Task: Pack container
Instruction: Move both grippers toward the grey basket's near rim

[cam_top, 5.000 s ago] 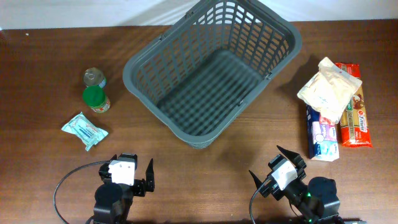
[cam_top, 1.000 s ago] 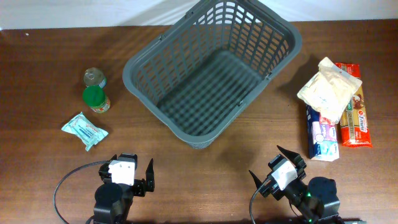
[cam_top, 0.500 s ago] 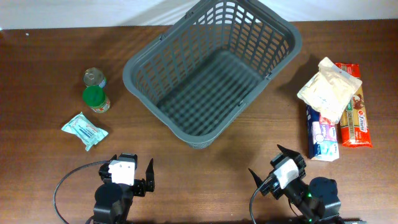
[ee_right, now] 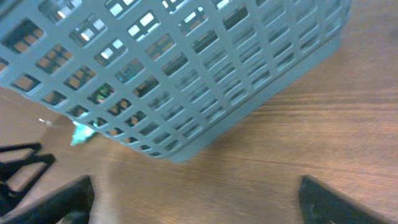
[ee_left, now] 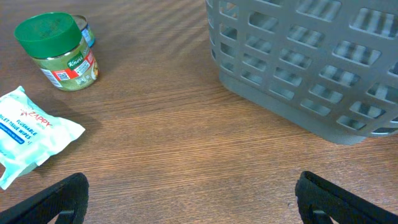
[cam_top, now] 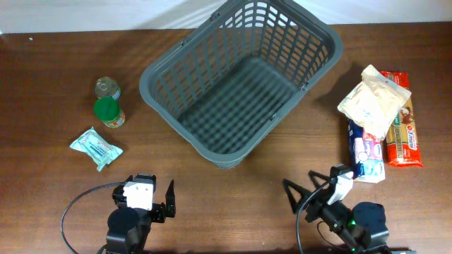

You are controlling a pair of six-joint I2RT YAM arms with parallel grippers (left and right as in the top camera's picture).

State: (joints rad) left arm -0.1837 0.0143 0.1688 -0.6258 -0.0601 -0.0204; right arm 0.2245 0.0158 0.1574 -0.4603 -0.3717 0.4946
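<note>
Since half a second ago the right arm's wrist has swung round toward the grocery packs, while the left arm has not shifted. The container (cam_top: 240, 99), a big dark grey lattice basket with a thick rounded rim, sits empty and skewed at the middle of the far half of the worktop (cam_top: 56, 56), its far corner clipped by the overhead frame. The right claw (ee_right: 193, 202) is spread wide, and the left claw (ee_left: 189, 199) likewise; neither holds anything. The right wrist view is blurred. A pale pouch (cam_top: 374, 99) partly covers a blue-white pack (cam_top: 364, 152) beside a red pack (cam_top: 404, 127). Left of the basket stand a green-lidded jar (cam_top: 109, 113) and a wipes packet (cam_top: 96, 147). Bare wood lies between the basket's near corner and both claws.
</note>
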